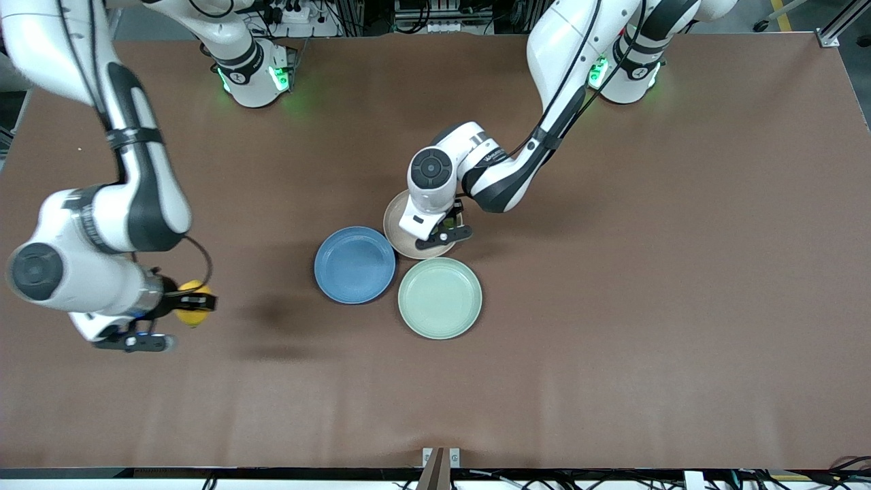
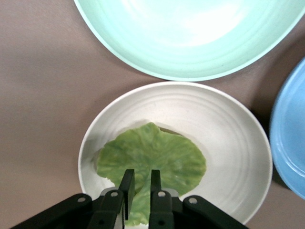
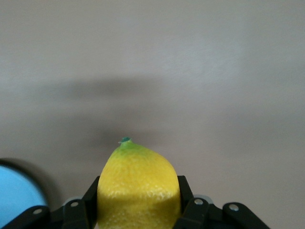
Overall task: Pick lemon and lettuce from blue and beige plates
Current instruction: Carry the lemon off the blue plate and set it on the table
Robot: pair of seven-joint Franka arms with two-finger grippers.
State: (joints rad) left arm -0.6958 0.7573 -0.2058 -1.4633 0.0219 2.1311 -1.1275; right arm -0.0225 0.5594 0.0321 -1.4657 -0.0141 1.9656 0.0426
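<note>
One claw grips: right claw (image 3: 138, 200) lemon (image 3: 138, 186), left claw (image 2: 139, 191) nothing.

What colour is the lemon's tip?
Green, on the yellow lemon; clearest in the right wrist view.

1. Left arm reaches from its base toward the middle of the bench, elbow bent, wrist pointing down.
2. Left gripper (image 2: 139, 183) is low over the beige plate (image 2: 228, 143), fingers (image 2: 127, 183) nearly together, not yet gripping the lettuce (image 2: 157, 155).
3. Right arm is bent, forearm raised over the bench at its own end.
4. Right gripper (image 3: 138, 200) is in the air, clamped on the lemon (image 3: 138, 183).
</note>
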